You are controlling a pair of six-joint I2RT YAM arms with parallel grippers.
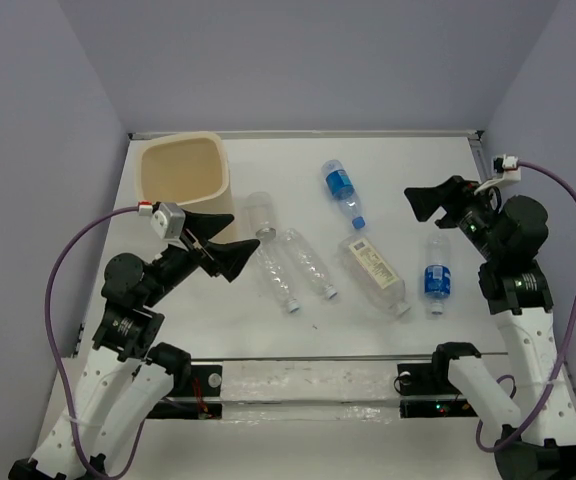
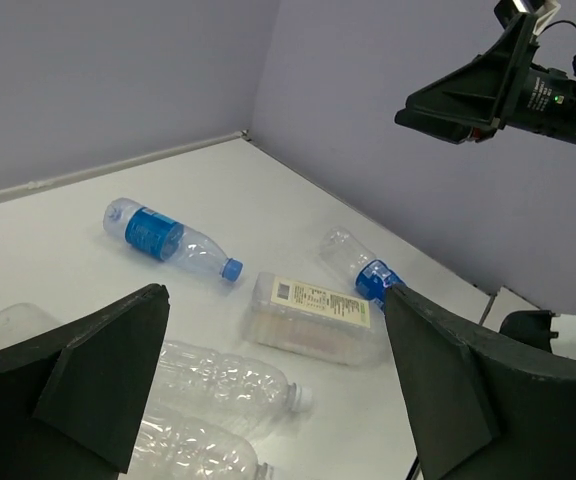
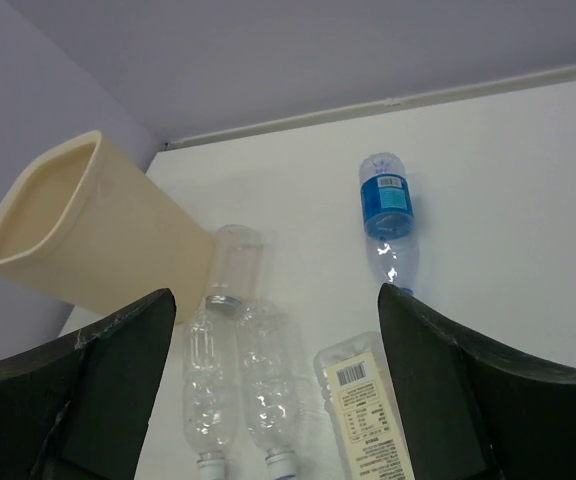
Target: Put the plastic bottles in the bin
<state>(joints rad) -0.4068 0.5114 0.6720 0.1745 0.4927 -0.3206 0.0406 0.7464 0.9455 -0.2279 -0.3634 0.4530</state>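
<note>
The cream-beige bin [image 1: 200, 206] stands at the back left; it also shows in the right wrist view [image 3: 118, 240]. Several clear plastic bottles lie on the table. An uncapped one [image 1: 260, 215] lies beside the bin. Two ribbed ones [image 1: 276, 270] [image 1: 310, 262] lie side by side. A squarish white-label one [image 1: 374, 272] [image 2: 313, 315] lies mid-table. One blue-label one lies behind it, another further right. My left gripper [image 1: 218, 245] [image 2: 273, 305] is open and empty, raised just left of the ribbed bottles. My right gripper [image 1: 428, 205] [image 3: 273, 300] is open and empty, raised above the right blue bottle.
Purple walls enclose the white table [image 1: 408, 160] on the left, back and right. A clear strip runs along the near edge [image 1: 308, 380] between the arm bases. The right gripper shows in the left wrist view [image 2: 458, 100], high at upper right.
</note>
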